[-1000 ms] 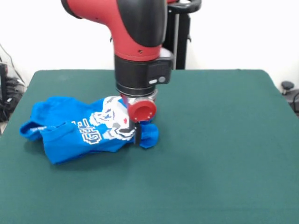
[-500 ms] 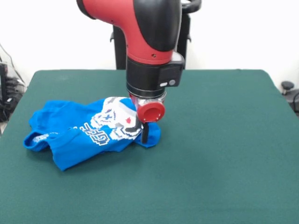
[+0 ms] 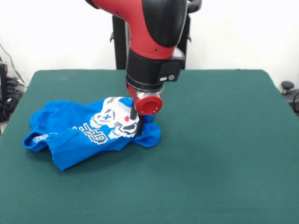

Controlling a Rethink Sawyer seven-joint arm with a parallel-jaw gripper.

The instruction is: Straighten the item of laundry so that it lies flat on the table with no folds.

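The item of laundry, a bright blue T-shirt with a white pixel print, lies crumpled and folded over itself on the left half of the green table. Its print bunches up in a hump at the right end. My gripper comes down from the red and black arm right at that hump, over the shirt's right end. The wrist's red round cap hides most of it, so its hold on the cloth cannot be made out.
Green table stretches to the right of and in front of the shirt. Cables hang off the left edge, and a dark object sits past the right edge. The black pedestal stands behind the table.
Over the first half second the gripper moved right and the shirt shifted right with it. Since then the gripper has moved back a little, away from the camera, and the shirt has barely moved.
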